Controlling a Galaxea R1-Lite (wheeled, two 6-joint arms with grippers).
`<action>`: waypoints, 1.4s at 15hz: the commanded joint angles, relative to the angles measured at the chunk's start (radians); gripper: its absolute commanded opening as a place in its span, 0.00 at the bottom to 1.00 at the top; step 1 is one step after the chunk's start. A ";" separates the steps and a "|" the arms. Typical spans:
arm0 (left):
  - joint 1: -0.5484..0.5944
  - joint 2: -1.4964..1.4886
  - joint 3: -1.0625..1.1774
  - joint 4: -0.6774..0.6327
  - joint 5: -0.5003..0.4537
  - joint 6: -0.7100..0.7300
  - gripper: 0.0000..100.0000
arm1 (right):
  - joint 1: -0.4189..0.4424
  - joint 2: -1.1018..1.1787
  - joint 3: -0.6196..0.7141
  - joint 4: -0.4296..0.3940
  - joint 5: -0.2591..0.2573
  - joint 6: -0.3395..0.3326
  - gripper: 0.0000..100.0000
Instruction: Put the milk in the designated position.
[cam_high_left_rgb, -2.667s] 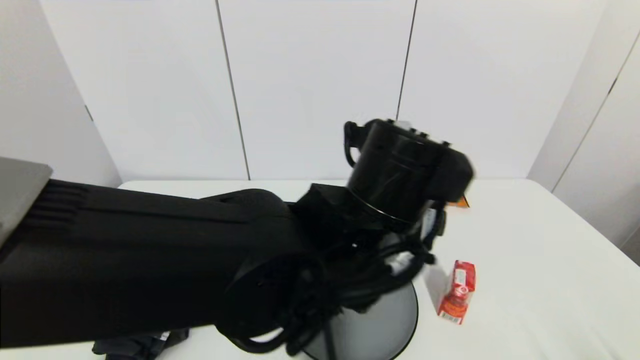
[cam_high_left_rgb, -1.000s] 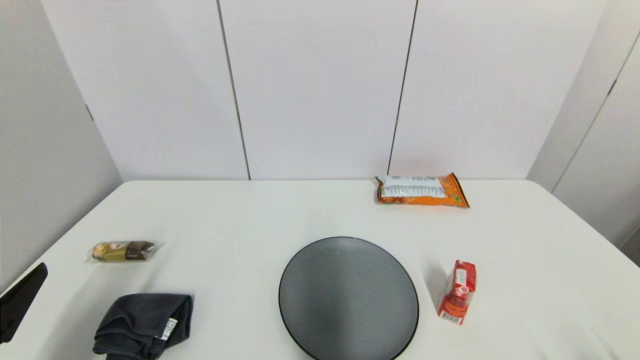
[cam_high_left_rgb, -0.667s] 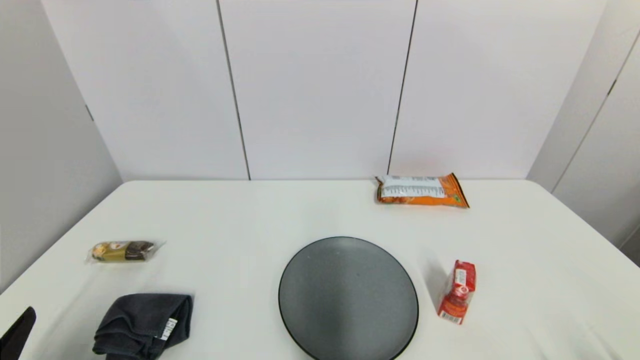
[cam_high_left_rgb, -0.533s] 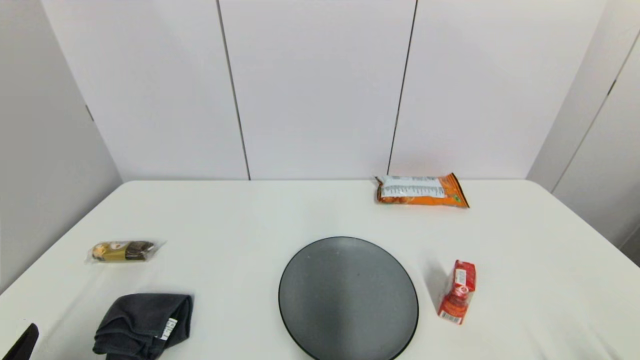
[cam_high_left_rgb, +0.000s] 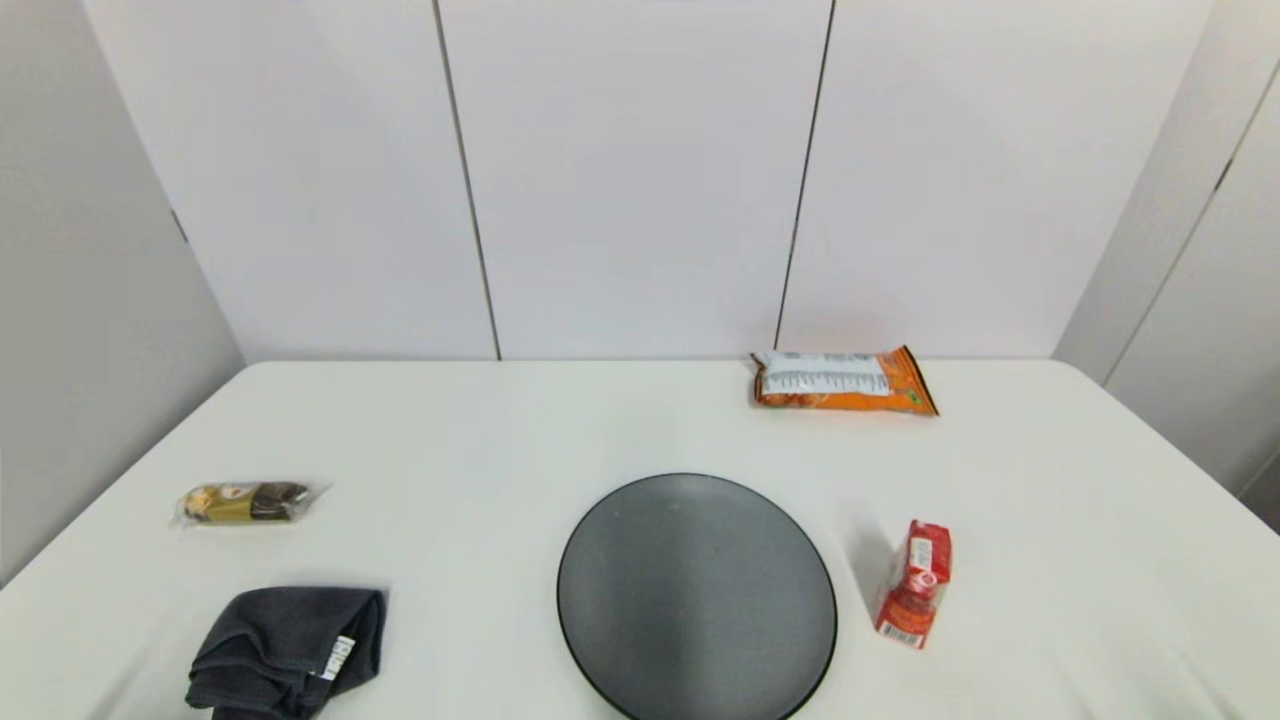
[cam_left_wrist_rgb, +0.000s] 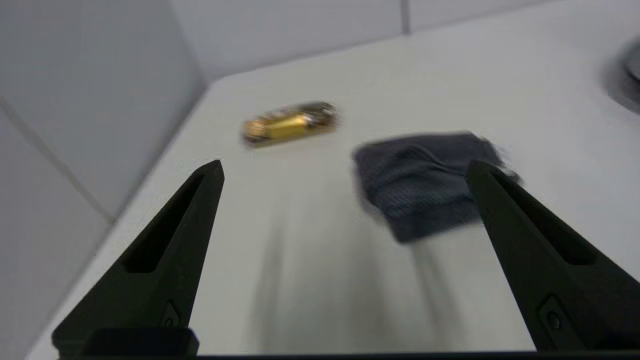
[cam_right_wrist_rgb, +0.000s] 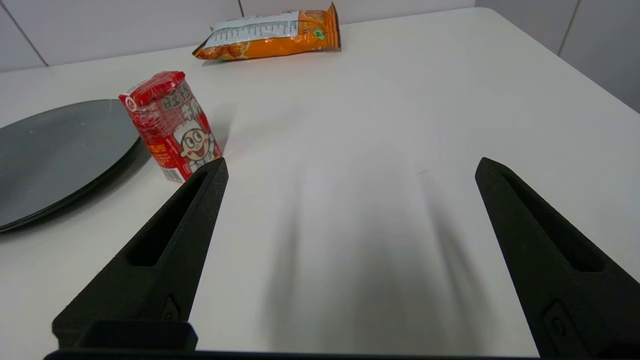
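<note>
The right tool (cam_right_wrist_rgb: 350, 165) hangs low over the white surface (cam_right_wrist_rgb: 380, 125), its two black fingers (cam_right_wrist_rgb: 165, 245) spread wide apart and holding nothing; only bare surface lies between them. Just past the tip of one finger, and outside the gap, the milk (cam_right_wrist_rgb: 171, 125) stands upright on the surface, a small red carton with a cartoon face turned toward the tool; it touches neither finger. Right beside the milk, on the side away from the tool's gap, lies the dark grey plate (cam_right_wrist_rgb: 55, 150), close to the carton but apart from it. Farther off, beyond the milk and near the wall, the long orange snack bag (cam_right_wrist_rgb: 272, 32) lies flat.

The left tool (cam_left_wrist_rgb: 345, 167) is likewise released, fingers (cam_left_wrist_rgb: 165, 255) set wide with nothing in them, low over the near corner of the surface; ahead of it, near one fingertip, sits a crumpled dark grey cloth (cam_left_wrist_rgb: 425, 182), and a little farther on a clear-wrapped gold-and-brown snack (cam_left_wrist_rgb: 290, 122) lies apart from the cloth.

In the head view neither tool shows; the milk (cam_high_left_rgb: 915, 583) stands just beside the plate (cam_high_left_rgb: 696, 598) on the robot's right, the snack bag (cam_high_left_rgb: 842, 380) is well behind it, and the cloth (cam_high_left_rgb: 285, 650) and wrapped snack (cam_high_left_rgb: 245, 500) lie well away on the left.
</note>
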 joint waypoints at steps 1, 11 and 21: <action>0.001 -0.020 0.001 0.031 -0.021 -0.022 1.00 | 0.000 0.001 0.000 0.000 0.000 0.000 1.00; 0.001 -0.021 0.001 0.035 0.051 -0.253 1.00 | 0.000 0.001 0.000 0.000 0.000 0.000 1.00; 0.001 -0.020 0.001 0.035 0.051 -0.255 1.00 | 0.000 0.001 0.000 0.000 -0.006 0.009 1.00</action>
